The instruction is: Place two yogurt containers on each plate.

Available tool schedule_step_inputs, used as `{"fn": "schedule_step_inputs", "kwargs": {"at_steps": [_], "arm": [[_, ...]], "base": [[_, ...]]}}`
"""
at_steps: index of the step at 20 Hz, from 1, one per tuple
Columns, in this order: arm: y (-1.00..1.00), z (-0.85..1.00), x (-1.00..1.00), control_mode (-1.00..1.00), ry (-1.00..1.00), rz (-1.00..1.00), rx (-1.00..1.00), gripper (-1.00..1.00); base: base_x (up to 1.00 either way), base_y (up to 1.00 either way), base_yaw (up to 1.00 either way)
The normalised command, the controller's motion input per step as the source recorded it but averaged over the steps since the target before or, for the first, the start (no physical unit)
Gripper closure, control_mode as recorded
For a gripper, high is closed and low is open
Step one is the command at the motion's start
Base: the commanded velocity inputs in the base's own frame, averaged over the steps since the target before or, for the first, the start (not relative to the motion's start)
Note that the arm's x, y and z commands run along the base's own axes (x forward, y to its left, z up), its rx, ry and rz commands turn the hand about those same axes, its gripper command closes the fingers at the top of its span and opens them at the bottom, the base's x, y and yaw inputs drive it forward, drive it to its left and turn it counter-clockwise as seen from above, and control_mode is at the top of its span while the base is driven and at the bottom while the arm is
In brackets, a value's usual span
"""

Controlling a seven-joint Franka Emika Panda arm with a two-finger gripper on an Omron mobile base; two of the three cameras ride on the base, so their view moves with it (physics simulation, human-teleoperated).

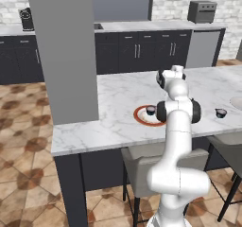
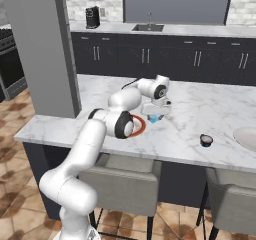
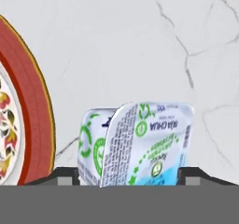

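Note:
My gripper (image 2: 154,115) (image 3: 128,174) reaches down to the marble counter just right of the red-rimmed plate (image 1: 140,119) (image 2: 142,126) (image 3: 32,115). A translucent light blue yogurt container (image 3: 140,143) (image 2: 153,118) with a printed lid sits between the fingertips (image 3: 65,174), which press against its two sides. A dark yogurt container (image 1: 151,110) stands on the red-rimmed plate. Another dark yogurt container (image 1: 220,112) (image 2: 206,140) rests on bare counter, between that plate and the plain pale plate (image 1: 237,103) (image 2: 247,137) at the right edge.
A wide grey pillar (image 1: 61,51) (image 2: 40,49) rises from the counter's left end. Grey stools (image 1: 142,162) (image 2: 125,179) are tucked under the near edge. Dark cabinets line the back wall, with a sink (image 2: 148,28) and a toaster oven (image 1: 202,11) on top.

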Motion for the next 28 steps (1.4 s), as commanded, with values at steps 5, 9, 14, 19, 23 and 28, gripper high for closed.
{"fn": "schedule_step_inputs", "kwargs": {"at_steps": [5, 9, 14, 19, 23, 28], "arm": [[0.16, -0.06, -0.18, -1.0, -0.29, 0.0, 0.0, 1.0], [-0.14, 0.14, -0.4, -1.0, -0.38, 0.0, 0.0, 1.0], [0.25, 0.11, -1.0, -1.0, -0.4, 0.0, 0.0, 1.0], [0.48, 0.66, -0.98, -1.0, -0.36, 0.0, -0.01, 1.0], [0.58, 0.67, -0.69, -1.0, -0.11, 0.0, -0.12, 1.0], [0.5, 0.54, -0.37, -1.0, 0.09, -0.09, -0.29, 1.0]], "base": [[0.0, 0.0, 0.0], [0.0, 0.0, 0.0], [0.0, 0.0, 0.0], [0.0, 0.0, 0.0], [0.0, 0.0, 0.0], [0.0, 0.0, 0.0]]}}
